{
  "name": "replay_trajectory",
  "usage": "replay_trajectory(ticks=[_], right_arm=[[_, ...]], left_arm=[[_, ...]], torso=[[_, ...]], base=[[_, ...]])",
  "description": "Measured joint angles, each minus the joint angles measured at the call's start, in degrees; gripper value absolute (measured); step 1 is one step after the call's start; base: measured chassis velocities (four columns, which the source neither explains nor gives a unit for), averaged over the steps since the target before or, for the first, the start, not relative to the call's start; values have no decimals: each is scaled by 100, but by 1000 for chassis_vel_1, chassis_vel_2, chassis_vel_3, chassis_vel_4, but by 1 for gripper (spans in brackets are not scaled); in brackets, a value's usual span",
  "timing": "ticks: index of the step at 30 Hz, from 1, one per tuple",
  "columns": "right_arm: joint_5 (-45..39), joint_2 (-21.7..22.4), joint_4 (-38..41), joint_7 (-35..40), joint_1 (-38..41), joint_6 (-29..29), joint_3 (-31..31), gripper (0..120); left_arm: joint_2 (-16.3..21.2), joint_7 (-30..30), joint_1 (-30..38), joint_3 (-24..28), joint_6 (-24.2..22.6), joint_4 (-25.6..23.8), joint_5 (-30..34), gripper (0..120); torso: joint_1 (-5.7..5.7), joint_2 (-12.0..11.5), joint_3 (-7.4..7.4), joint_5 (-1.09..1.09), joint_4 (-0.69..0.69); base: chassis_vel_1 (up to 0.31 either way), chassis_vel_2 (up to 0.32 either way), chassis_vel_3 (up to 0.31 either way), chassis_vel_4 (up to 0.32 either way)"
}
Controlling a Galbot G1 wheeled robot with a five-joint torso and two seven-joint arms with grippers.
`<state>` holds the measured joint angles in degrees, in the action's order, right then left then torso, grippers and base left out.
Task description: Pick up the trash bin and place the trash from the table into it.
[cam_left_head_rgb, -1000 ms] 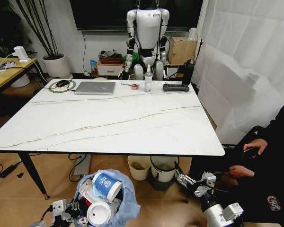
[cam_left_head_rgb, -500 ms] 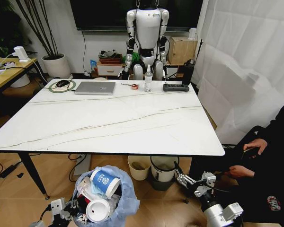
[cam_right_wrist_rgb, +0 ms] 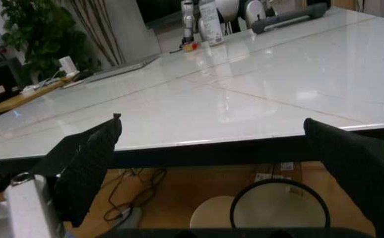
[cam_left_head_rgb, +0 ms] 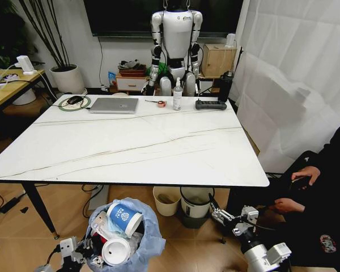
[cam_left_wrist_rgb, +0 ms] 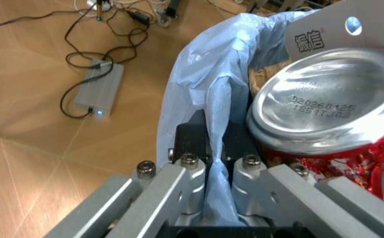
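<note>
The trash bin [cam_left_head_rgb: 124,235] sits low in front of the robot, at the near-left edge of the table [cam_left_head_rgb: 130,147], below the tabletop level. Its light-blue bag bulges over the rim. The trash inside includes a blue-white paper cup [cam_left_head_rgb: 123,218] tilted on top, a white lid [cam_left_head_rgb: 116,251] facing up beside it, and in the left wrist view a crushed red can with its silver end up [cam_left_wrist_rgb: 324,111].

The left gripper [cam_left_head_rgb: 73,252] is at the bin's left side, low in the head view. In the wrist view its fingers [cam_left_wrist_rgb: 190,186] are pressed together on a fold of the blue bag [cam_left_wrist_rgb: 212,124] at the rim, plastic pinched between the two black pads.

The right gripper [cam_left_head_rgb: 220,215] hangs low at the right, below the table's near edge and well apart from the bin. Its black pads [cam_right_wrist_rgb: 89,158] are spread wide with nothing between them; the wrist view looks across the marble top from just under edge height.

On the table's far side are a silver laptop [cam_left_head_rgb: 114,105], a white bottle [cam_left_head_rgb: 177,95], a black power strip [cam_left_head_rgb: 210,105] and a small red item [cam_left_head_rgb: 161,103]. Under the table's near edge stand a cream bin [cam_left_head_rgb: 166,200] and a white bin with a black rim, side by side. The tabletop's near and middle area carries no litter.
</note>
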<state>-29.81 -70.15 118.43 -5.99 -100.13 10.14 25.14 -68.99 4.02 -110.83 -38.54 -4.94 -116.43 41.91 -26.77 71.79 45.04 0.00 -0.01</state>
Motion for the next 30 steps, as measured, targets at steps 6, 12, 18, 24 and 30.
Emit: replay_trajectory(ticks=[6, 12, 18, 24, 30], right_arm=[[0, 0, 0, 0, 0, 0, 0, 100], [-1, 0, 0, 0, 1, 0, 0, 100], [-1, 0, 0, 1, 0, 0, 0, 100], [-1, 0, 0, 1, 0, -1, 0, 100], [-1, 0, 0, 1, 0, 0, 0, 100]], left_arm=[[-23, 0, 69, 29, -39, 85, 21, 0], [-37, -1, 153, 42, -84, 166, 33, 0], [-49, -9, 249, 64, -108, 281, 45, 0], [-44, 4, 309, 56, -123, 345, 92, 0], [-77, 4, 282, 0, -88, 378, 45, 0]], torso=[[78, -175, -97, 0, -1], [175, -390, -216, 0, -1], [284, -636, -352, 0, -1], [363, -812, -450, 0, -2], [425, -948, -523, 0, -1]], base=[[0, 0, 0, 0], [0, 0, 0, 0], [0, 0, 0, 0], [0, 0, 0, 0], [0, 0, 0, 0]])
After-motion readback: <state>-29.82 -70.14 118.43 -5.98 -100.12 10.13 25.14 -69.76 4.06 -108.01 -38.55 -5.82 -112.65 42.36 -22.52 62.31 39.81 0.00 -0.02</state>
